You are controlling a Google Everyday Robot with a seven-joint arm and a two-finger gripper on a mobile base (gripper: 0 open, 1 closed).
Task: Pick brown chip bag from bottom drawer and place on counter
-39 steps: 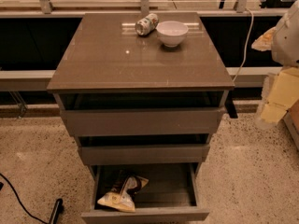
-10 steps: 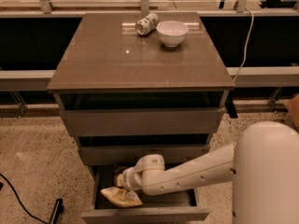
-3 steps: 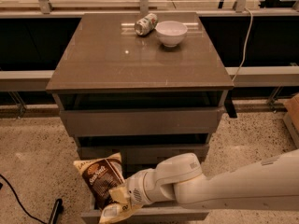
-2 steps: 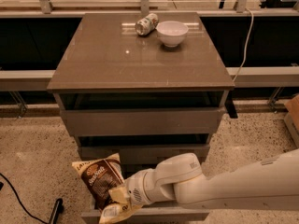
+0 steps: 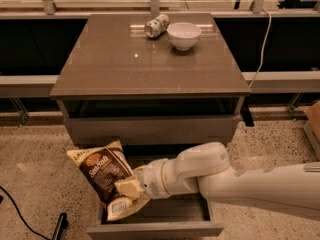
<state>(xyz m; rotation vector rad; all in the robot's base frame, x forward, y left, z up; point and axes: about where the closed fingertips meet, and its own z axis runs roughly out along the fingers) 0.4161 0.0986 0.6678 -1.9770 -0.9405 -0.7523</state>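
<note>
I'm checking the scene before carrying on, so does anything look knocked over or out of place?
The can lies on its side on the counter, beside the upright bowl. The gripper holds the brown chip bag tilted over the left edge of the open bottom drawer, which suits the task.

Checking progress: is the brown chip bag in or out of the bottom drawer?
Out: the gripper holds the brown chip bag lifted above the open bottom drawer.

Gripper [image 5: 128, 187] has lifted brown chip bag [image 5: 101, 171] above bottom drawer [image 5: 156, 230]
</note>
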